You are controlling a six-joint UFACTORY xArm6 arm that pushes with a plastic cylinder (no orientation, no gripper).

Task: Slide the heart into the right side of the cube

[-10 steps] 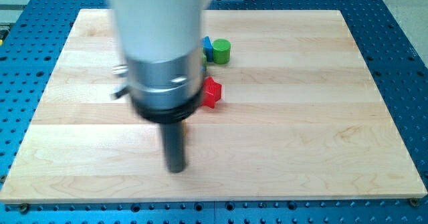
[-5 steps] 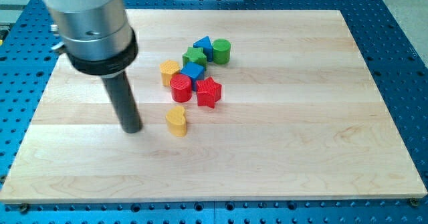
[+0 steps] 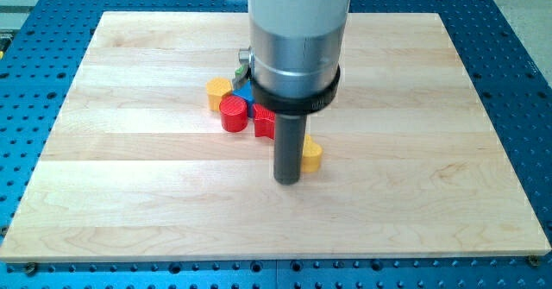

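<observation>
The yellow heart (image 3: 311,156) lies on the wooden board, right of centre and partly hidden behind my rod. My tip (image 3: 287,181) rests on the board touching the heart's left side. The blue cube (image 3: 244,96) sits up and to the left in a cluster, only partly visible behind the arm. A red cylinder (image 3: 233,114) stands just below the cube. A red star (image 3: 264,122) is right of the cylinder, partly hidden by the rod. A yellow block (image 3: 218,91) is left of the cube.
A sliver of a green block (image 3: 239,70) shows at the arm's left edge; the other blocks of the cluster are hidden behind the arm. The board (image 3: 431,151) is ringed by a blue perforated table (image 3: 517,47).
My rod swung from the view's left to the centre. The yellow heart moved right, from below the red cylinder to the rod's right. The arm now hides the green and blue blocks at the top.
</observation>
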